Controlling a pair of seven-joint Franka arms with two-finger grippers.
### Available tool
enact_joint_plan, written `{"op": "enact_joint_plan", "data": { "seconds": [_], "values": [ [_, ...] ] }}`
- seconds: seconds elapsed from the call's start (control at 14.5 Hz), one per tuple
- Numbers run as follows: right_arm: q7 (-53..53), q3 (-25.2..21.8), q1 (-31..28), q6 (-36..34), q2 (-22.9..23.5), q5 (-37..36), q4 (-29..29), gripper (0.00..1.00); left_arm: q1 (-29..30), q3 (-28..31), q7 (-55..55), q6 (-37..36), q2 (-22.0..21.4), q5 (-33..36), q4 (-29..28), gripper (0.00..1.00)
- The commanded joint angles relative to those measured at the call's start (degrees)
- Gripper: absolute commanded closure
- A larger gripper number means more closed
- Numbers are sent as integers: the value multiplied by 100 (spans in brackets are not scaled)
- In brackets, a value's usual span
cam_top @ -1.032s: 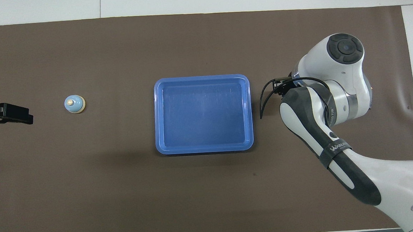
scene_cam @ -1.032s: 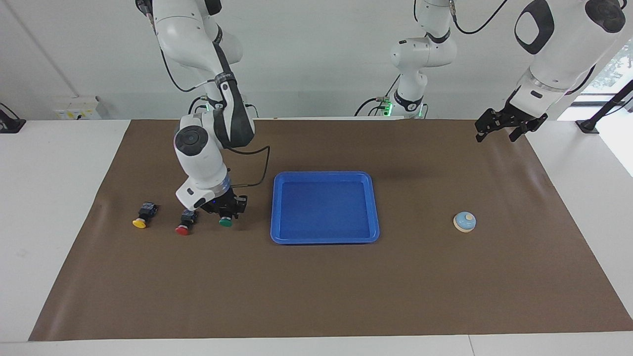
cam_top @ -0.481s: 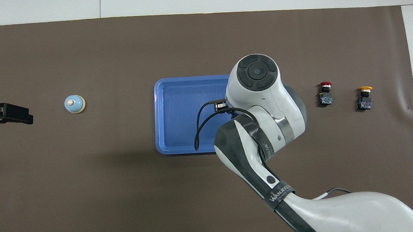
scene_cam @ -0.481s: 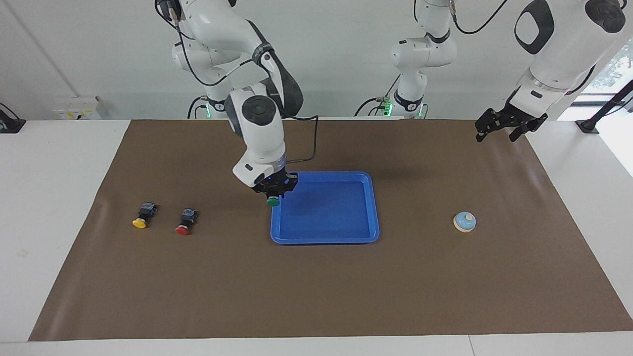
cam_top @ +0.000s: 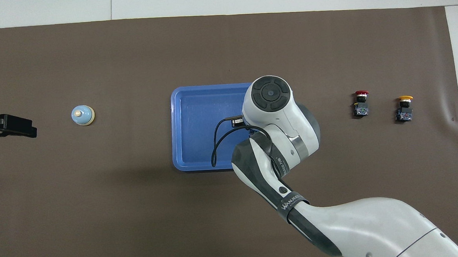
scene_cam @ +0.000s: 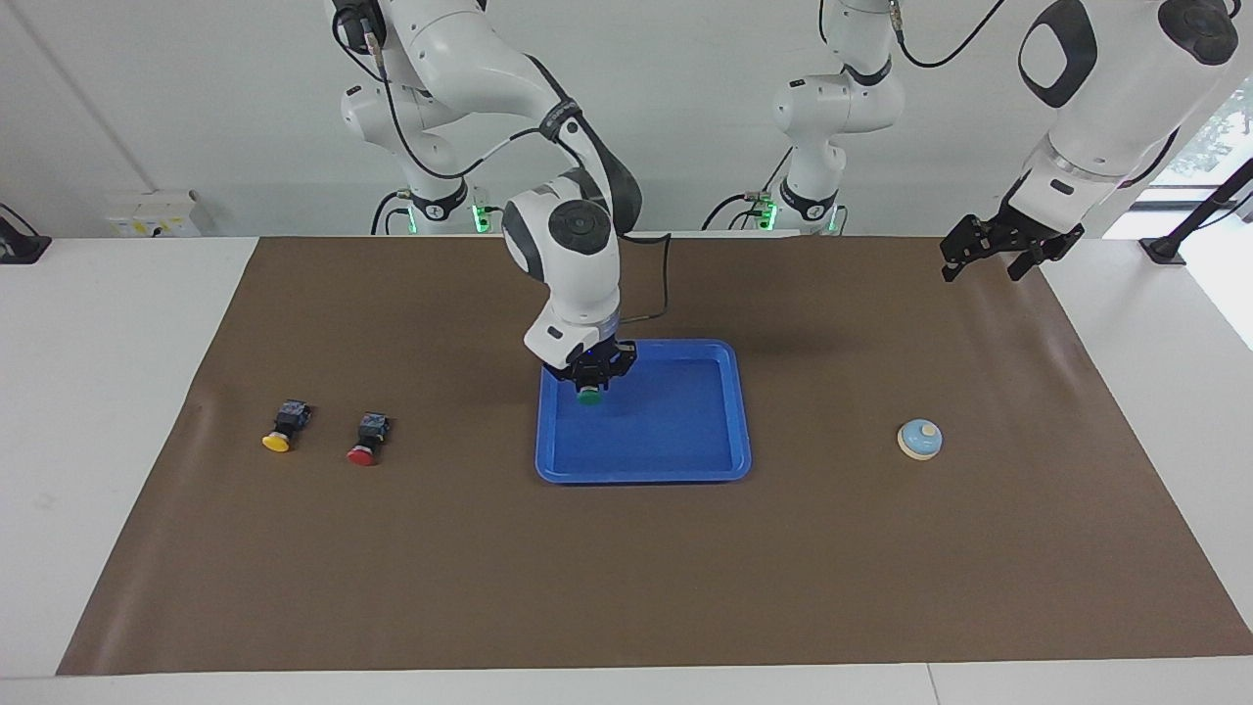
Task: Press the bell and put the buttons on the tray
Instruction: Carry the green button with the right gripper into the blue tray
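Two buttons, red and yellow, lie on the brown-covered bench toward the right arm's end; the bell toward the left's. Right hand grips the green button over the tray. Left hand waits raised; its grip unclear.

Brown mat covers white table; wall outlet box nr edge.

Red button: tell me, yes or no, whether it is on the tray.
No, the red button lies on the brown mat beside the yellow button, apart from the tray.
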Motion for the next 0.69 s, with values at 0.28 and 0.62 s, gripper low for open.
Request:
{"op": "enact_joint_plan", "data": {
  "seconds": [0.28, 0.62],
  "values": [
    [27, 31, -94, 373, 115, 11, -214, 100, 7, 14, -12, -89, 36, -27, 96, 0],
    [192, 31, -120, 531, 53, 20, -478, 47, 7, 14, -12, -89, 36, -27, 104, 0]
  ]
}}
